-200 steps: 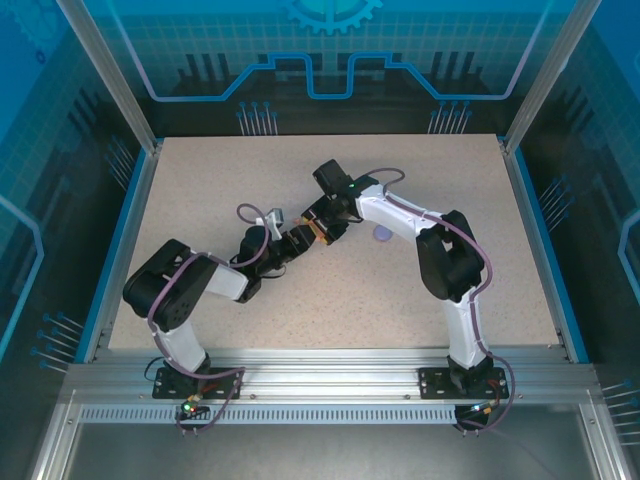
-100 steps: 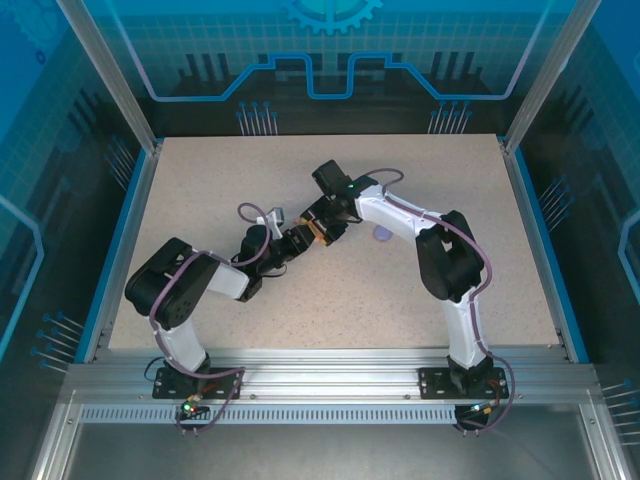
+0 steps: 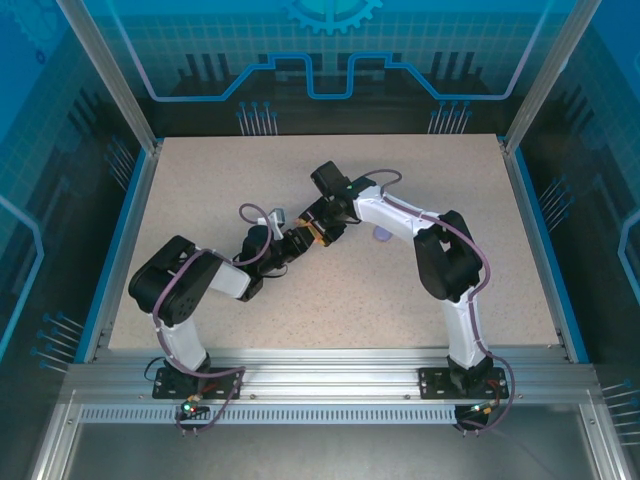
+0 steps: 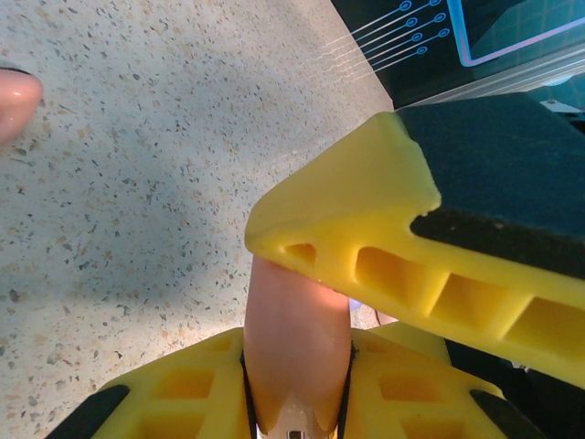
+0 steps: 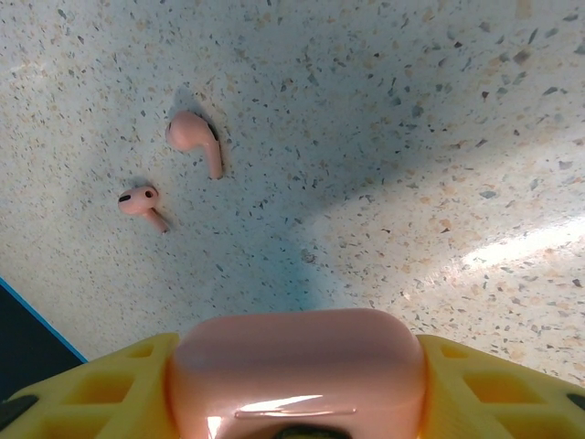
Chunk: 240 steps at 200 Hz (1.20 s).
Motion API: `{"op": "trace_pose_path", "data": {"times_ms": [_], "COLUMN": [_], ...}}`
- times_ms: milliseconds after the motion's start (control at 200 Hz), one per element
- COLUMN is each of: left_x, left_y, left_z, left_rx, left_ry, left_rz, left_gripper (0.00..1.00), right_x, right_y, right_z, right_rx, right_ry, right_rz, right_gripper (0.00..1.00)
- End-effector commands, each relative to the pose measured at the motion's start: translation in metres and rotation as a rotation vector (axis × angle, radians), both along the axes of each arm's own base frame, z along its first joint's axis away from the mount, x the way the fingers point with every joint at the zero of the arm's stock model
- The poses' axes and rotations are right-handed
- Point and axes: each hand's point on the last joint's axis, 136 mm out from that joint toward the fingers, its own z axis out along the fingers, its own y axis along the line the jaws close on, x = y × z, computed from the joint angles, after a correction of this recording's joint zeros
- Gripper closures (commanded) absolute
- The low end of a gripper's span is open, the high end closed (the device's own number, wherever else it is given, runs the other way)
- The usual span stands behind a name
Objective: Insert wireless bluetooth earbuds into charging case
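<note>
Okay so, your two pale pink earbuds are both lying loose on the table (image 5: 439, 137), up around 10 o'clock from the case in the right wrist view. The upper earbud (image 5: 195, 139) has its stem pointing toward 5 o'clock. The lower earbud (image 5: 142, 201) sits near it at its 7 o'clock, not touching. Neither is in the charging case (image 5: 297, 361).

That pink case is clamped across its wide side by your right gripper (image 5: 297, 389), with a yellow finger hugging each end.

In the left wrist view, your left gripper (image 4: 297, 366) looks pinched onto a narrow rounded pink part, seemingly the same case, with its yellow fingers (image 4: 192, 384) snug on both sides. One finger of the right gripper (image 4: 366, 238) crosses over it from 2 o'clock. A pink rounded bit (image 4: 14, 101) pokes in at the 10 o'clock edge, and you can't tell what it is.

From above, the grippers meet nose to nose near the table's middle, with the right gripper (image 3: 320, 228) at about 1 o'clock of the left gripper (image 3: 292, 243). A small lilac thing (image 3: 381, 234) lies on the table at 3 o'clock of the right gripper, near but apart.
</note>
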Motion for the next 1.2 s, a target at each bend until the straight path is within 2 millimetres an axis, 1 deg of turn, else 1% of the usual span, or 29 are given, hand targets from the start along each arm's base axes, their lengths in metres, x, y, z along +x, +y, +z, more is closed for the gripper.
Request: {"op": "trace_pose_path", "data": {"times_ms": [0,70,125,220,260,320,430,495,555,585,640,645,655,675,740,750,760,785,790,855,930,1000,1080,1196], "left_x": [0.005,0.005,0.004,0.003,0.002,0.0,-0.004,-0.007,-0.01,-0.011,-0.016,-0.016,-0.017,-0.018,-0.024,-0.025,-0.026,-0.027,-0.027,-0.031,-0.035,-0.04,-0.043,-0.045], "left_y": [-0.005,-0.005,-0.005,-0.006,-0.006,-0.007,-0.011,-0.015,-0.02,-0.022,-0.025,-0.025,-0.026,-0.026,-0.027,-0.027,-0.027,-0.026,-0.027,-0.026,-0.026,-0.03,-0.033,-0.034], "left_z": [0.009,0.01,0.011,0.012,0.013,0.015,0.024,0.032,0.044,0.052,0.065,0.065,0.069,0.075,0.089,0.093,0.094,0.099,0.1,0.113,0.126,0.136,0.14,0.142], "left_rx": [-0.023,-0.024,-0.024,-0.023,-0.02,-0.015,-0.01,0.001,0.017,0.025,0.041,0.044,0.046,0.05,0.055,0.054,0.055,0.054,0.052,0.035,0.017,0.008,0.009,0.016], "left_ry": [-0.029,-0.03,-0.028,-0.026,-0.024,-0.02,-0.023,-0.034,-0.06,-0.076,-0.107,-0.107,-0.113,-0.126,-0.152,-0.16,-0.16,-0.167,-0.168,-0.185,-0.197,-0.207,-0.207,-0.208], "left_rz": [-0.003,-0.004,-0.006,-0.012,-0.018,-0.03,-0.067,-0.113,-0.172,-0.204,-0.268,-0.273,-0.287,-0.31,-0.384,-0.395,-0.403,-0.425,-0.43,-0.486,-0.544,-0.598,-0.644,-0.661], "left_gripper": [0.9,0.97,0.99,1.0,1.0,1.0,1.0,1.0,1.0,1.0,1.0,1.0,1.0,1.0,1.0,1.0,1.0,1.0,1.0,1.0,1.0,1.0,1.0,1.0], "right_x": [0.001,0.002,0.004,0.014,0.019,0.027,0.034,0.035,0.035,0.033,0.031,0.03,0.03,0.029,0.021,0.02,0.018,0.015,0.013,0.001,-0.013,-0.027,-0.04,-0.049], "right_y": [0.008,0.008,0.008,0.005,0.0,-0.01,-0.039,-0.058,-0.072,-0.082,-0.094,-0.095,-0.099,-0.103,-0.114,-0.116,-0.117,-0.119,-0.12,-0.122,-0.122,-0.113,-0.099,-0.084], "right_z": [0.003,0.006,0.009,0.021,0.029,0.044,0.072,0.083,0.09,0.094,0.097,0.101,0.098,0.1,0.106,0.109,0.108,0.116,0.114,0.125,0.133,0.139,0.144,0.15], "right_rx": [0.022,0.027,0.032,0.049,0.05,0.045,0.009,-0.006,-0.022,-0.035,-0.048,-0.044,-0.054,-0.054,-0.043,-0.038,-0.035,-0.015,-0.012,0.05,0.117,0.192,0.262,0.283], "right_ry": [0.004,-0.001,-0.011,-0.056,-0.081,-0.128,-0.213,-0.265,-0.327,-0.367,-0.44,-0.448,-0.47,-0.505,-0.62,-0.644,-0.656,-0.708,-0.711,-0.824,-0.9,-0.937,-0.968,-0.996], "right_rz": [0.0,0.0,0.001,0.005,0.003,0.004,0.012,0.039,0.09,0.126,0.194,0.192,0.219,0.24,0.316,0.324,0.333,0.354,0.359,0.408,0.46,0.523,0.588,0.649], "right_gripper": [0.47,0.46,0.42,0.24,0.19,0.15,0.13,0.13,0.13,0.12,0.12,0.12,0.12,0.12,0.12,0.12,0.12,0.12,0.12,0.13,0.12,0.13,0.14,0.15]}}
